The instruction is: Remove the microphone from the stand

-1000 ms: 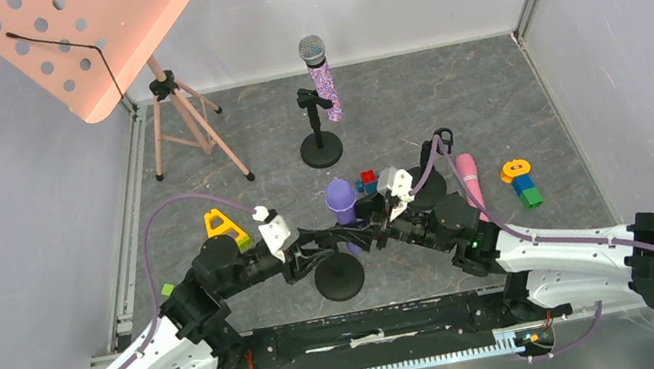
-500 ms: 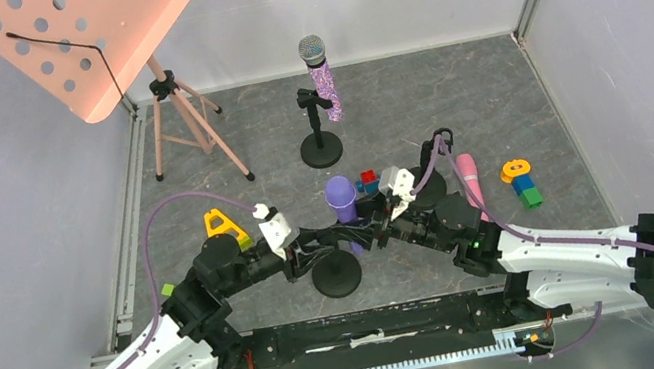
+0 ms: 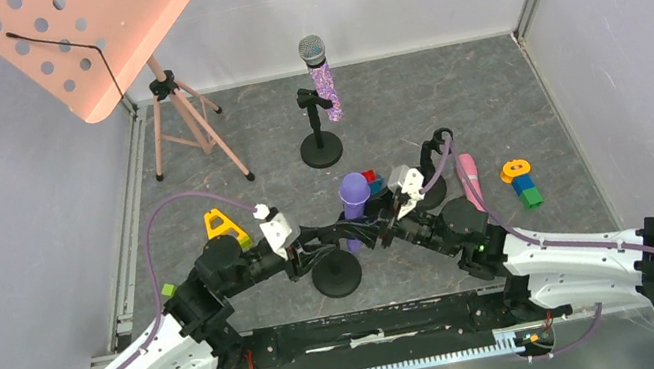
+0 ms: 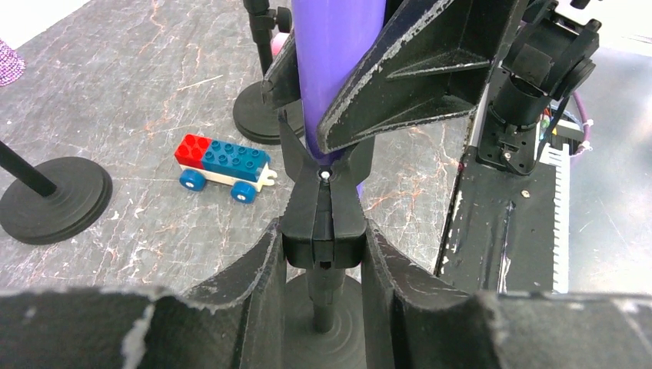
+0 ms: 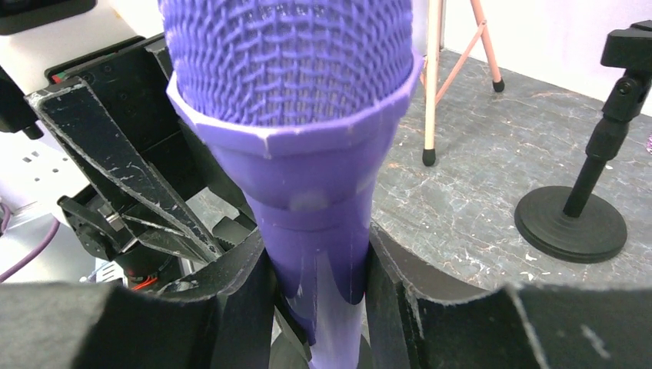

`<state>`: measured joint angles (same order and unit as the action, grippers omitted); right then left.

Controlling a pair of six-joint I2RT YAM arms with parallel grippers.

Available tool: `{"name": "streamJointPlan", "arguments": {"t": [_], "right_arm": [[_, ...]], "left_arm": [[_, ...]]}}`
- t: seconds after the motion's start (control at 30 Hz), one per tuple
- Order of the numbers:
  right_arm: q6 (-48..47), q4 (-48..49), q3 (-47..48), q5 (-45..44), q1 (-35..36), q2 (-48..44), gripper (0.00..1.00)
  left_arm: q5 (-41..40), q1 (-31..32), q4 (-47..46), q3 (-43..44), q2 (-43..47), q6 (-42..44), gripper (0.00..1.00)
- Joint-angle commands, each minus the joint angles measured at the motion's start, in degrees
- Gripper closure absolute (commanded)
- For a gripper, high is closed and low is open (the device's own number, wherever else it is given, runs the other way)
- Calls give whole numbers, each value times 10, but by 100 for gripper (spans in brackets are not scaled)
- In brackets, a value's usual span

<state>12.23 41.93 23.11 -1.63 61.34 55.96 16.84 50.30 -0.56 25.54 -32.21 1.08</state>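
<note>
We've got the left gripper (image 4: 323, 265) clenched on the stand clip (image 4: 323, 219). Our right gripper (image 5: 317, 296) grasps the purple microphone (image 5: 296, 115), which tilts at the clip's fork above the near stand base (image 3: 338, 275). We can't tell if it's seated.

The microphone (image 4: 334, 46) runs off the top edge in both wrist views and off the bottom edge in the right one, while in the left one the left gripper's (image 4: 321, 234) fingers cover most of the stand's (image 4: 324, 296) base.
</note>
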Motion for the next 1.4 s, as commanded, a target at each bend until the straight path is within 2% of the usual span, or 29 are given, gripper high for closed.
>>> {"name": "streamJointPlan", "arguments": {"t": [0.0, 0.43, 0.53, 0.57, 0.6, 0.7, 0.77, 0.83, 0.87, 0.9, 0.97, 1.17, 1.37], "right_arm": [[-6, -22, -14, -77, -12, -8, 58], [-1, -38, -2, -77, -12, 3, 60], [-1, -39, 2, -62, -12, 10, 60], [-2, -40, 5, -58, -12, 13, 60], [-2, -41, 6, -56, -12, 14, 60], [-1, -43, 9, -52, -12, 20, 60], [0, -44, 10, -53, -12, 20, 60], [1, -48, 10, -56, -12, 16, 60], [0, -51, 10, -57, -12, 14, 60], [0, -52, 10, -57, -12, 11, 60], [-2, -62, 11, -57, -12, 8, 59], [-23, -170, 45, -82, -12, -6, 58], [-33, -231, 54, -77, -14, -36, 56]], "left_arm": [[-44, -3, -11, -4, 9, 0, 98], [-53, -3, -10, -11, 9, -4, 97], [-48, -3, -10, -11, 7, -5, 89], [-48, -3, -10, -11, 6, -5, 81], [-47, -3, -10, -10, 5, -5, 69], [-36, -3, -11, -8, 0, -5, 63], [-34, -3, -12, -7, -5, -23, 44], [-24, -3, -11, -6, -9, -24, 50], [-26, -3, -11, -6, -11, -27, 49], [-28, -3, -13, -5, -12, -29, 43], [-30, -3, -16, -5, -15, -31, 25], [-53, -3, -10, 3, 7, -42, 1], [-82, -3, 3, 7, 51, -42, 0]]}}
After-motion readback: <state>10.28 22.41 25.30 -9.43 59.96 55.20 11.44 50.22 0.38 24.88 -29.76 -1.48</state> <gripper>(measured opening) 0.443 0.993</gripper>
